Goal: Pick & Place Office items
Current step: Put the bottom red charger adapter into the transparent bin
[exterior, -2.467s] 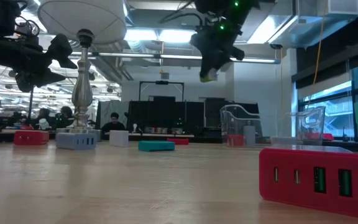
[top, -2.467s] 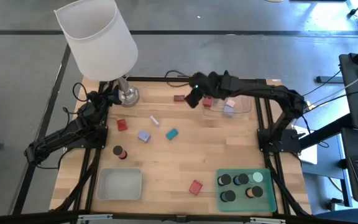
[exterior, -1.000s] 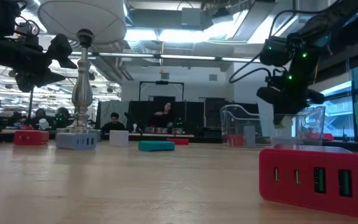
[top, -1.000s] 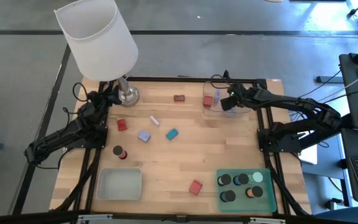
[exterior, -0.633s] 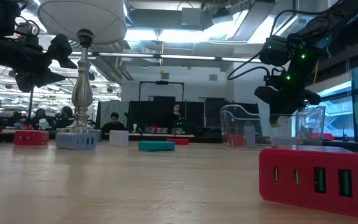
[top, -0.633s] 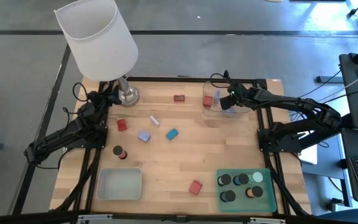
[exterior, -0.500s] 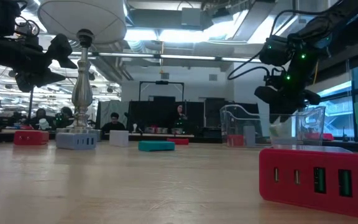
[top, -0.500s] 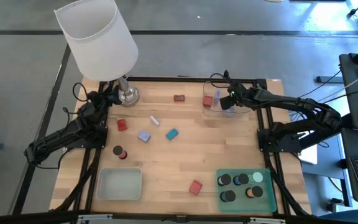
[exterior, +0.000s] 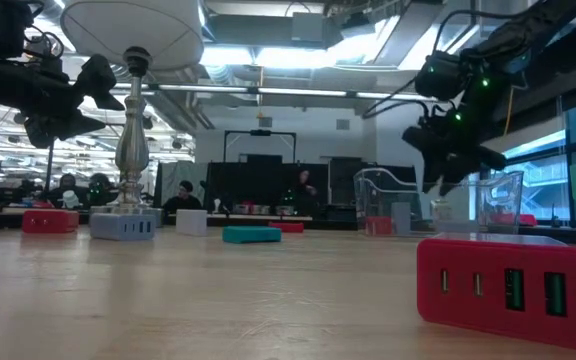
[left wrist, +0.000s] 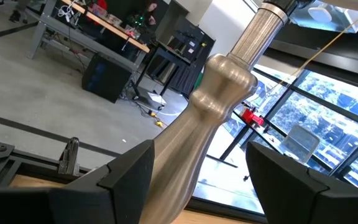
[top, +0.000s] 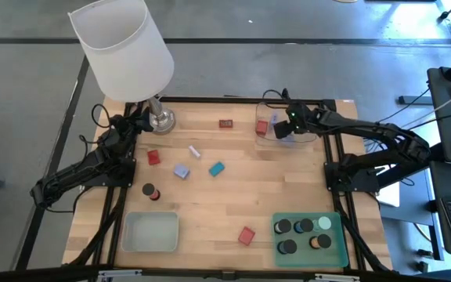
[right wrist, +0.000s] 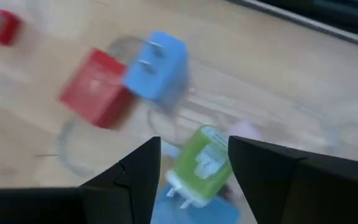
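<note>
My right gripper [top: 282, 129] hangs open, slanting down over the clear tray [top: 308, 139] at the far right. In its wrist view a green piece [right wrist: 197, 165] lies below the parted fingers, beside a red block [right wrist: 95, 93] and a blue block [right wrist: 157, 62] in that tray. On the table lie a red block [top: 153, 157], a lilac-blue block [top: 182, 171], a teal block [top: 216, 168], a pale bit [top: 195, 151], a dark cylinder [top: 149, 191], another red block [top: 247, 235] and a small red piece [top: 225, 124]. My left gripper [top: 141, 117] waits open at the far left.
The white-shaded lamp [top: 124, 51] stands at the far left, its metal stem [left wrist: 216, 99] just beyond my left gripper's fingers. A grey tray [top: 151, 232] sits near left. A green tray [top: 337, 249] with several dark cylinders sits near right. A red block [exterior: 508, 290] stands close in the low view.
My right gripper has swung a little toward the table's right over the clear tray and has tipped.
</note>
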